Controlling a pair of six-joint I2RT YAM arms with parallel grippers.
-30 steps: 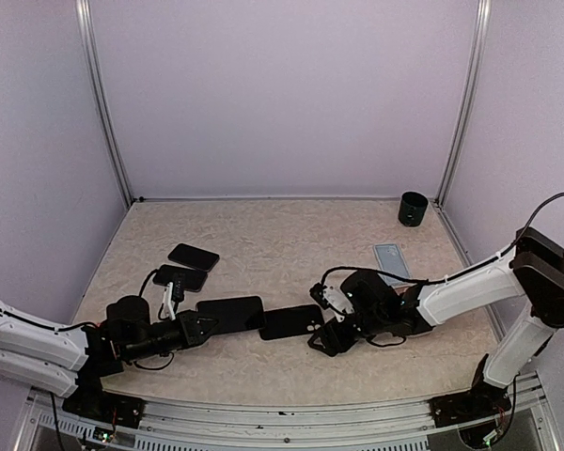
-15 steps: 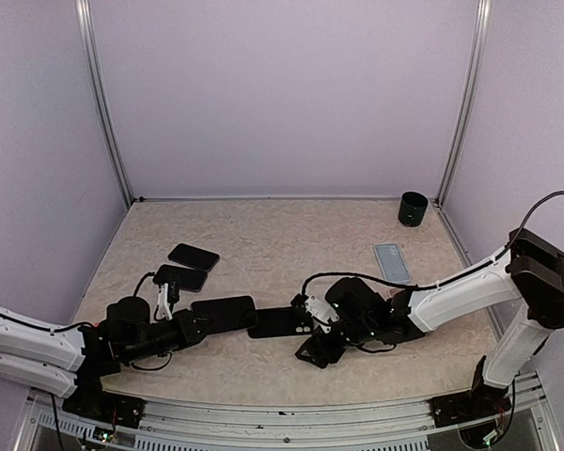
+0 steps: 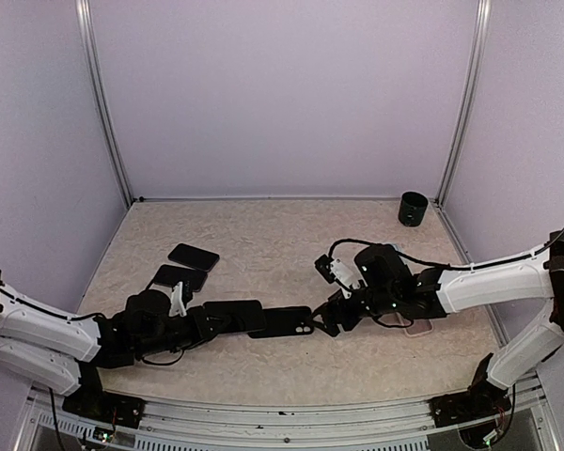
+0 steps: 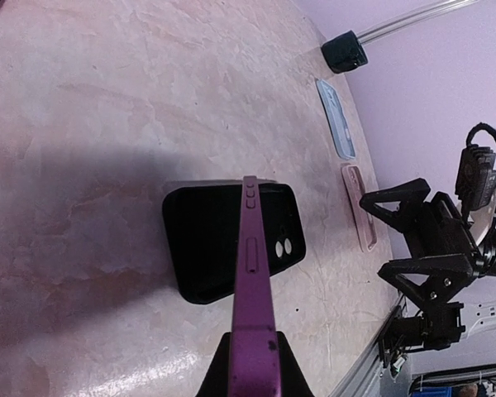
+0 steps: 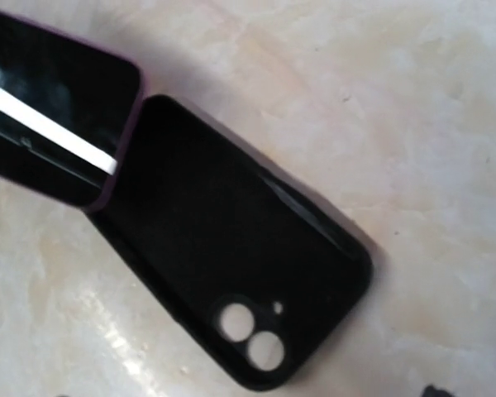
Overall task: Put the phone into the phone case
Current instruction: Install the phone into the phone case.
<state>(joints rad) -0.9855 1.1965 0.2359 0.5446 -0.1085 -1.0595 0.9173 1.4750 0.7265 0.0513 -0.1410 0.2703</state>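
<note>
The case [image 3: 287, 322] had been released flat on the worktop [image 3: 263, 244] by the right hand [image 4: 376, 236], which was drawn back wide open. The phone [image 3: 233, 315], clamped in the left hand [image 3: 199, 325], had been advanced to its end, so insertion could be begun.

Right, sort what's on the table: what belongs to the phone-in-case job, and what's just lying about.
Job in hand:
- phone, edge-on in the shut left gripper
- black case, lying hollow side up
- right gripper, open

Lying about:
- cup
- blue case
- pink case
- far dark slab and near dark slab, phones or cases, cannot tell
</note>
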